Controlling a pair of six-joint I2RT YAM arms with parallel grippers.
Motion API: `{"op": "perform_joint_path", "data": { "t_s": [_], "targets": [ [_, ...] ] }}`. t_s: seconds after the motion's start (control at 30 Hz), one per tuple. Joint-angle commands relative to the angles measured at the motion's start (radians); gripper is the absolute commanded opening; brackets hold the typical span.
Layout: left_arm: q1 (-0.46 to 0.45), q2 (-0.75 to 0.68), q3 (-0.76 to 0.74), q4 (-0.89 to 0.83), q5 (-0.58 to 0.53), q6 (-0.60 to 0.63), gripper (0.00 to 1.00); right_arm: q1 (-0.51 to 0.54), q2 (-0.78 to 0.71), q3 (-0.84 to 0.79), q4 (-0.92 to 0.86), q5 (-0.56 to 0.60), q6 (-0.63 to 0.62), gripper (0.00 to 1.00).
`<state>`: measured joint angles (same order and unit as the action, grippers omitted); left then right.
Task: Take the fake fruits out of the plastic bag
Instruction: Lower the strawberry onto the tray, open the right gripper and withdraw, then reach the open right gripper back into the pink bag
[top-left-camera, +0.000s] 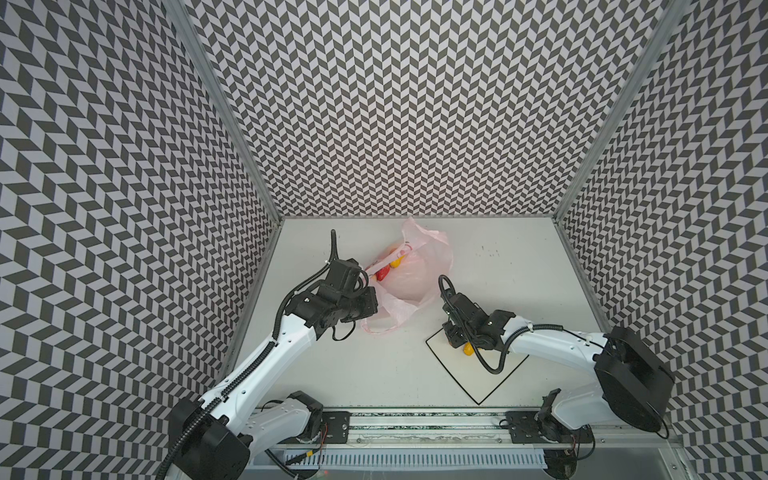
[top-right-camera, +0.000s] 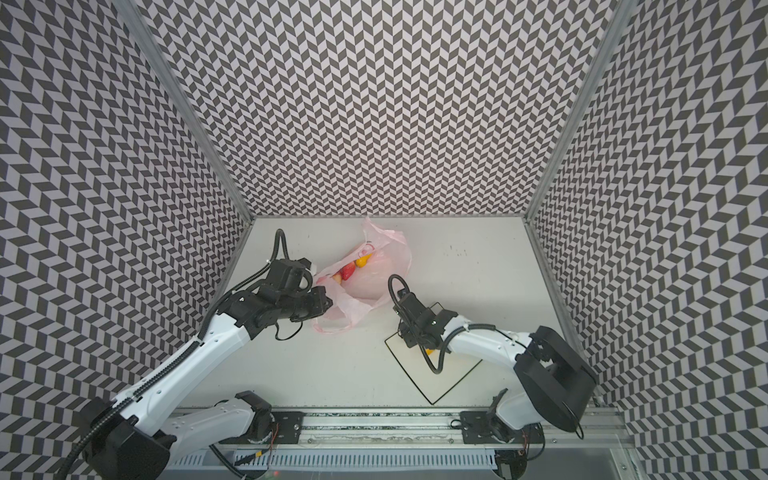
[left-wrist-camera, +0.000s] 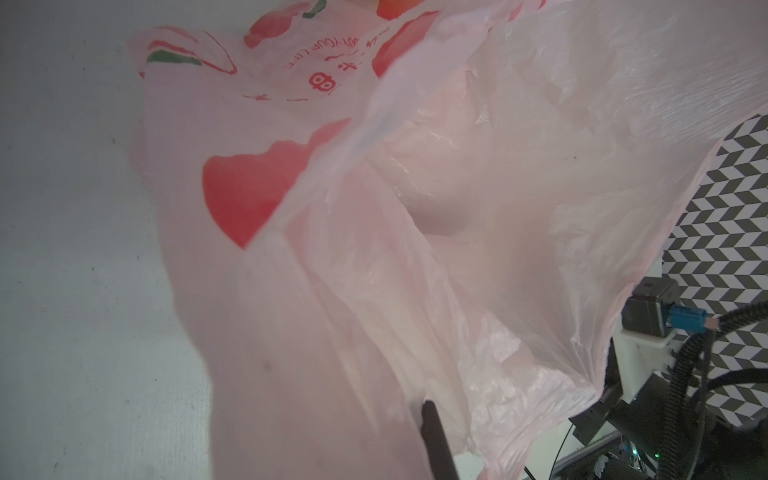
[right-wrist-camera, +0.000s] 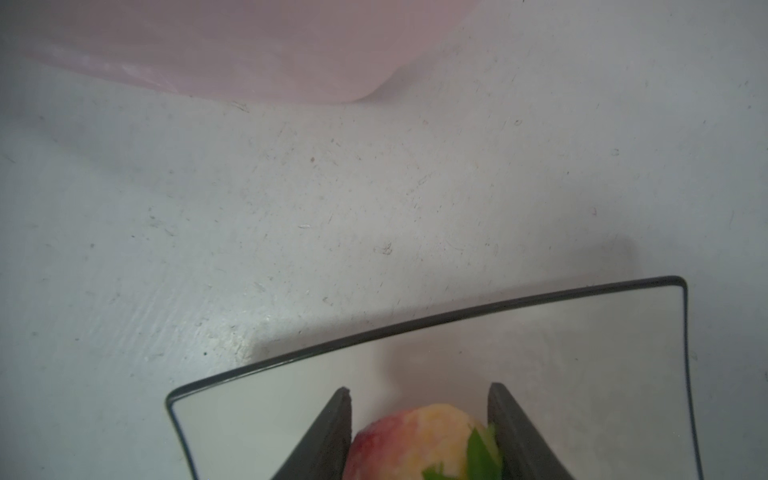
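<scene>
Over board (right-wrist-camera: 582, 353), right claw (right-wrist-camera: 419, 387) straddles fruit (right-wrist-camera: 415, 444), grip unclear; left claw (top-left-camera: 370, 305) pinches bag (top-left-camera: 411, 278).

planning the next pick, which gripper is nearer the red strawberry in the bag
Left. The left gripper pinches the plastic bag beside the red strawberry; the right gripper is farther off, straddling a yellow-red fruit over the white board.

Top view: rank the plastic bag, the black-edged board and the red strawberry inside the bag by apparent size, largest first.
1. plastic bag
2. black-edged board, close to the bag; right arm hides part
3. red strawberry
</scene>
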<state>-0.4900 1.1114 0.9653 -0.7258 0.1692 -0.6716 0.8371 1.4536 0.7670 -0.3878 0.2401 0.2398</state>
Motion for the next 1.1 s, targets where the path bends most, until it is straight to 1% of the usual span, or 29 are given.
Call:
{"op": "perform_joint_path", "data": {
  "t_s": [0.0, 0.17, 0.23, 0.33, 0.43, 0.6, 0.67, 0.73, 0.83, 0.93, 1.0, 1.07],
  "targets": [
    [0.008, -0.015, 0.034, -0.005, -0.005, 0.015, 0.0, 0.01, -0.02, -0.015, 0.037, 0.025, 0.025, 0.59],
    [0.013, -0.019, 0.023, -0.001, 0.009, 0.024, 0.0, 0.01, -0.095, -0.023, 0.036, 0.008, 0.049, 0.68],
    [0.014, -0.02, 0.022, 0.0, 0.012, 0.029, 0.0, 0.01, -0.155, -0.038, 0.043, -0.001, 0.068, 0.69],
    [0.019, -0.024, 0.02, 0.0, 0.017, 0.033, 0.0, 0.011, -0.284, -0.09, 0.067, -0.025, 0.11, 0.7],
    [0.02, -0.03, 0.018, 0.0, 0.022, 0.037, 0.0, 0.014, -0.444, -0.155, 0.105, -0.091, 0.128, 0.69],
    [0.024, -0.036, 0.015, 0.0, 0.03, 0.041, 0.0, 0.016, -0.71, -0.215, 0.209, -0.247, 0.076, 0.64],
    [0.026, -0.038, 0.014, 0.002, 0.032, 0.041, 0.0, 0.016, -0.793, -0.239, 0.291, -0.317, 0.058, 0.61],
    [0.025, -0.038, 0.013, 0.005, 0.035, 0.038, 0.0, 0.016, -0.834, -0.244, 0.355, -0.36, 0.05, 0.56],
    [0.025, -0.038, 0.011, 0.008, 0.034, 0.037, 0.0, 0.016, -0.809, -0.209, 0.422, -0.392, 0.047, 0.49],
    [0.025, -0.037, 0.012, 0.009, 0.036, 0.035, 0.0, 0.016, -0.696, -0.123, 0.454, -0.432, 0.025, 0.44],
    [0.026, -0.037, 0.012, 0.011, 0.038, 0.034, 0.0, 0.028, -0.609, -0.063, 0.461, -0.405, 0.018, 0.4],
    [0.026, -0.037, 0.015, 0.009, 0.038, 0.037, 0.0, 0.052, -0.514, -0.008, 0.467, -0.356, -0.002, 0.39]
  ]
}}
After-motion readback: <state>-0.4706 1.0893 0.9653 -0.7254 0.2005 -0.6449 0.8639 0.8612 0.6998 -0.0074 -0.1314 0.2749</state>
